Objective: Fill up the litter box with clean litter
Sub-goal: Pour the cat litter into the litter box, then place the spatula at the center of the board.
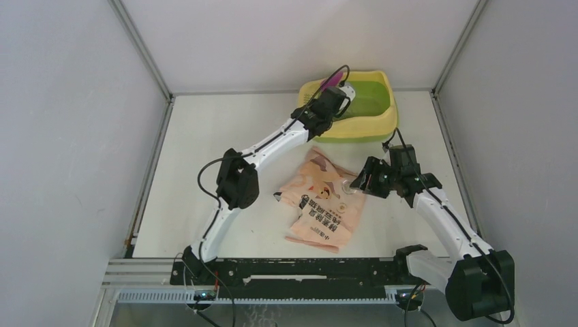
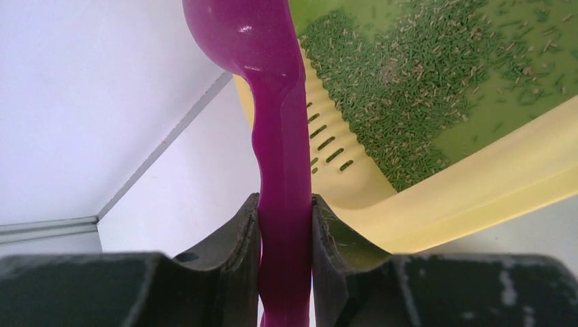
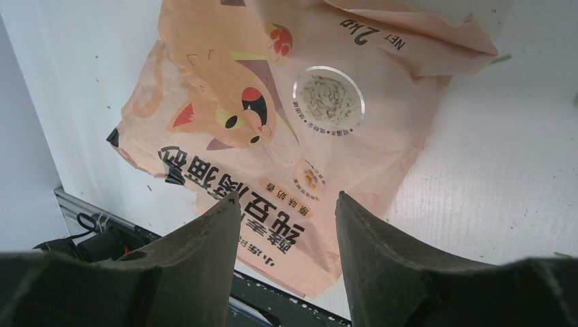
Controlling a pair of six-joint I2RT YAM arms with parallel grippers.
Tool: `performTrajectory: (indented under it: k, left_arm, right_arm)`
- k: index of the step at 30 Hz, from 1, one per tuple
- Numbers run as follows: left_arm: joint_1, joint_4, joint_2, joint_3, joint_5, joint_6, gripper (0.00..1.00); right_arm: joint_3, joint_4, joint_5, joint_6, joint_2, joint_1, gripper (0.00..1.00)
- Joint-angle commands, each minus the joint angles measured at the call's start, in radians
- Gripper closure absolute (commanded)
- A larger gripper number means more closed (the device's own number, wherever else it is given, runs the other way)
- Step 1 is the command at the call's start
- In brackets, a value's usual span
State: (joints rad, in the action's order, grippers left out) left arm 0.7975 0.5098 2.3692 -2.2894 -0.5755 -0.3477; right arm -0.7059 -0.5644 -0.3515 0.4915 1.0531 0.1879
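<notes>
At the far side of the table (image 1: 204,150), right of centre, in the overhead view, the litter box (image 1: 382,119) is sitting against the back wall, its pale yellow rim enclosing a lime-green basin. The left gripper (image 1: 334,95) is reaching over the box's near-left end and is carrying a magenta scoop (image 1: 332,82). A peach-pink printed bag (image 1: 324,201) is lying flat at the table's centre, and the right gripper (image 1: 361,178) is hanging over the bag's right edge.

In the left wrist view, the left gripper (image 2: 286,204) is clamping the scoop handle (image 2: 283,170) between both fingers (image 2: 242,231); the jaws are closed on it. Beyond the handle, the slotted grille (image 2: 327,143) is showing at the end of the litter box (image 2: 477,197). The litter (image 2: 422,88) is lying as short granules spread across the green basin floor beside the grille.

In the right wrist view, the right gripper (image 3: 286,204) is standing with its jaws apart and nothing between them. The bag (image 3: 272,136) is lying beneath it, cat print facing up, with a round clear window (image 3: 328,99) showing pale pellets.
</notes>
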Motion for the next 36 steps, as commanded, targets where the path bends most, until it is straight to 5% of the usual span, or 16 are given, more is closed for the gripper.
performTrajectory:
  k: [1,14,23,29,36]
  left_arm:
    - [-0.033,0.011,-0.16,0.05,0.037,0.131,0.97]
    - [-0.36,-0.156,-0.994,1.019,0.452,0.736,0.93]
    - [-0.629,-0.49,-1.122,1.459,0.857,0.965,0.89]
    - [-0.708,-0.637,-0.924,1.435,1.011,1.018,0.9]
    - [-0.76,-0.36,-0.711,1.211,0.995,0.89,0.91]
  right_arm:
    - [0.004,0.042,-0.03,-0.017,-0.018,-0.014,0.39]
    - [-0.024,-0.045,-0.014,-0.019,-0.116,-0.013,0.39]
    - [-0.032,-0.09,-0.004,-0.004,-0.151,-0.005,0.39]
    - [-0.032,-0.117,0.026,0.016,-0.176,0.032,0.39]
    - [-0.032,-0.118,0.042,0.013,-0.173,0.048,0.39]
